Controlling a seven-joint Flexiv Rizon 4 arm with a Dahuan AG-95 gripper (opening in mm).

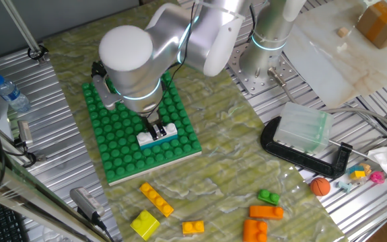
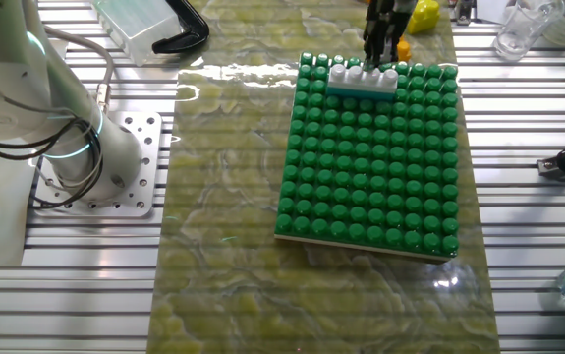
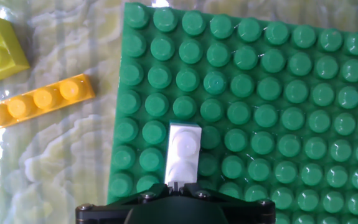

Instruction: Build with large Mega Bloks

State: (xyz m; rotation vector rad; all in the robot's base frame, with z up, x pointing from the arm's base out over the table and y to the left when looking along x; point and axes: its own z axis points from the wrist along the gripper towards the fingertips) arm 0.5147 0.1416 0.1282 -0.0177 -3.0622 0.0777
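One long white studded plastic brick (image 1: 157,135) on teal brick | gripper (image 1: 155,128) at its 12 o'clock, grip unclear | risk: lifts off green studded baseplate (image 1: 119,144) on retreat

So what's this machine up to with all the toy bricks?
The robot arm is building with chunky toy bricks. Its gripper is down on a white brick stacked on a teal brick, near one edge of the green studded baseplate. Whether the fingers are clamped on it is unclear. Loose yellow bricks and orange bricks, plus a small green brick, wait on the table beside the plate.
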